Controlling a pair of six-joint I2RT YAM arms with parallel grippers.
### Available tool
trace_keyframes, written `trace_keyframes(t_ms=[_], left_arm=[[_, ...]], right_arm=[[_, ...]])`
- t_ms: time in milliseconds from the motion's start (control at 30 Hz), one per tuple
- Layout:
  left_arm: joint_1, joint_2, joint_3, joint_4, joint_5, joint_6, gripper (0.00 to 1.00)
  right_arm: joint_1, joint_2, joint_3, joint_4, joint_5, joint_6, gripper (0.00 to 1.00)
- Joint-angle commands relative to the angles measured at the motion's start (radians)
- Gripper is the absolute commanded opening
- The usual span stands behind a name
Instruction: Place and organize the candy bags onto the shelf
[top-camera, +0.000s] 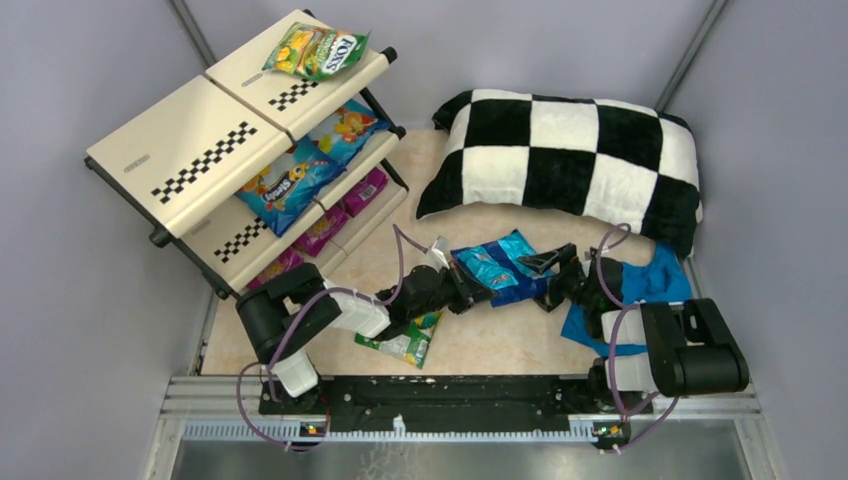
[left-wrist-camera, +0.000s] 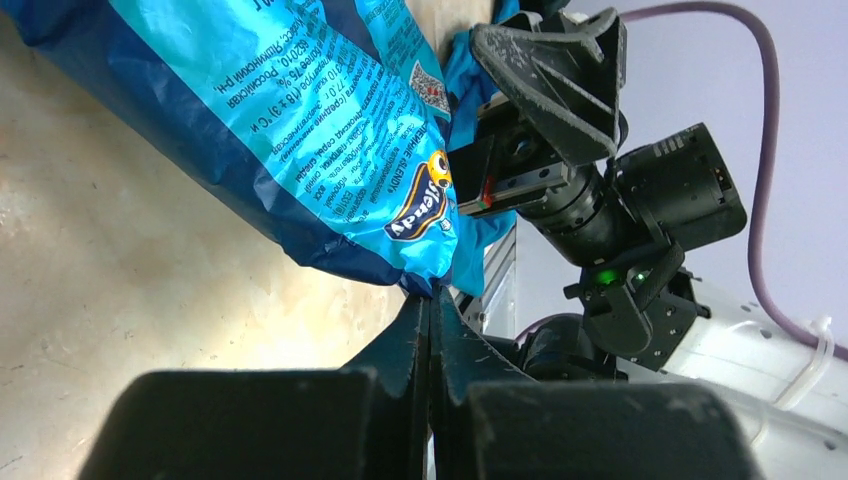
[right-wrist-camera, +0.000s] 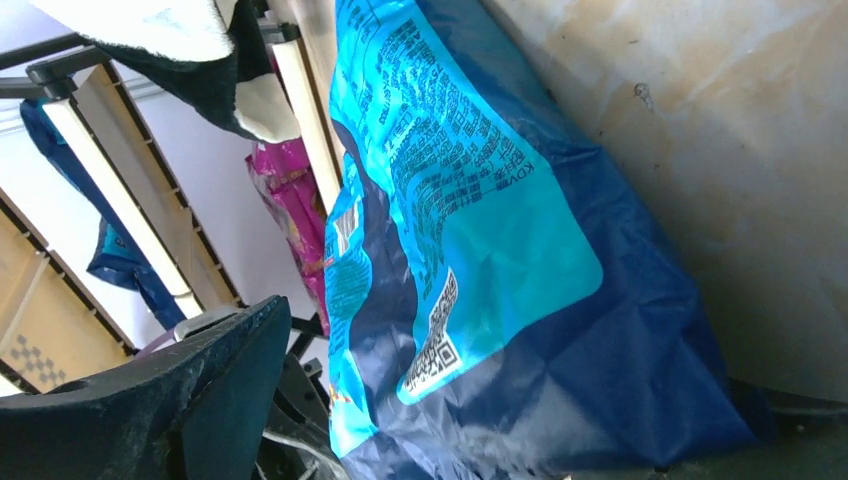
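Top-down view first. Big black-and-white checkered pillow (top-camera: 570, 150) up at 1 o'clock, hogging the far right of the desk (top-camera: 480, 345). Plain blue cloth (top-camera: 650, 285) at 3 o'clock, partly buried under the right arm. Green-white candy bag (top-camera: 405, 342) flat on the desk at 7 o'clock, half tucked beneath the left arm.

Shelf (top-camera: 200, 150) over at 10 o'clock, slanted, with a green-yellow FOX'S bag (top-camera: 318, 50) on the top tier. Two blue bags (top-camera: 290, 185) on the middle tier, three magenta bags (top-camera: 322, 230) along the bottom one.

Dead centre, squeezed between both arms: one more blue candy bag (top-camera: 495, 265). Glossy and crinkled, with a bright cyan panel crammed with tiny print plus a QR code. Darker navy around the edges, and a little googly-eyed logo near one corner. Can't tell whether touching the desk or just off it.

Left tool (left-wrist-camera: 432, 300) clamped tight on the sealed edge of that bag, from the 8 o'clock side. Right tool (top-camera: 545, 268) at the bag's 3 o'clock end, jaws spread wide, not pinching anything. One finger (right-wrist-camera: 180, 390) standing well clear of the bag in the right wrist view.
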Motion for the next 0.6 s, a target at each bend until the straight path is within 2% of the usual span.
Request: trace_keyframes(t_ms=[0,367,567], left_arm=[[-0.025,0.005,0.028,0.142,0.016,-0.003,0.00],[-0.048,0.029,-0.006,0.149,0.018,-0.004,0.00],[-0.056,0.021,-0.011,0.130,0.015,0.011,0.00]], right_arm=[[0.027,0.093,0.012,0.216,-0.006,0.069,0.90],[0.065,0.317,-0.001,0.531,-0.034,0.139,0.70],[0.102,0.362,-0.008,0.601,-0.003,0.142,0.62]])
